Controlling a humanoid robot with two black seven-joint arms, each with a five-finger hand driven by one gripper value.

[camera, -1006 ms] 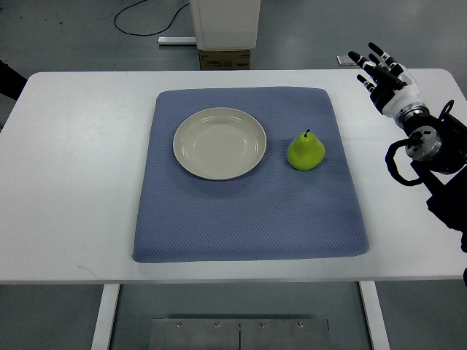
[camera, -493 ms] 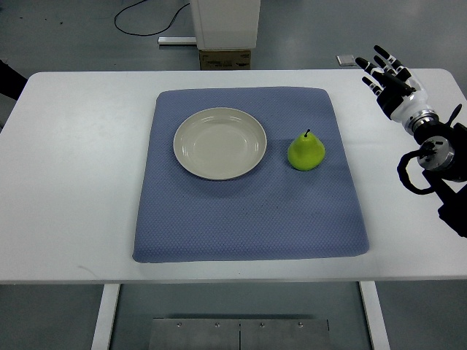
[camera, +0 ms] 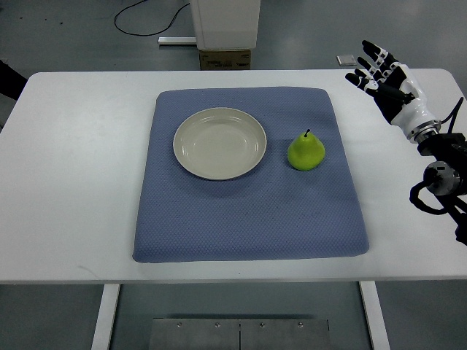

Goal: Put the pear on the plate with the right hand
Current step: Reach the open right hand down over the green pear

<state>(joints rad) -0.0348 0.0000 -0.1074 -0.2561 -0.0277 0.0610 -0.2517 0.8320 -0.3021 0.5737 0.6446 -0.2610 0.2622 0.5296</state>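
Pear [camera: 306, 152] sits left of and nearer us than right hand [camera: 387, 82], well apart; stands upright on blue mat [camera: 248, 211], stem up, long axis roughly vertical. Plate [camera: 220, 143] further left, just beside pear, empty. Right hand hovers over far right corner of worktop [camera: 73, 182], fingers [camera: 368, 58] spread wide, holding nothing, touching nothing. Left hand out of view, so only right in reach. We judge reach already begun: next move needs hand to travel left toward pear.
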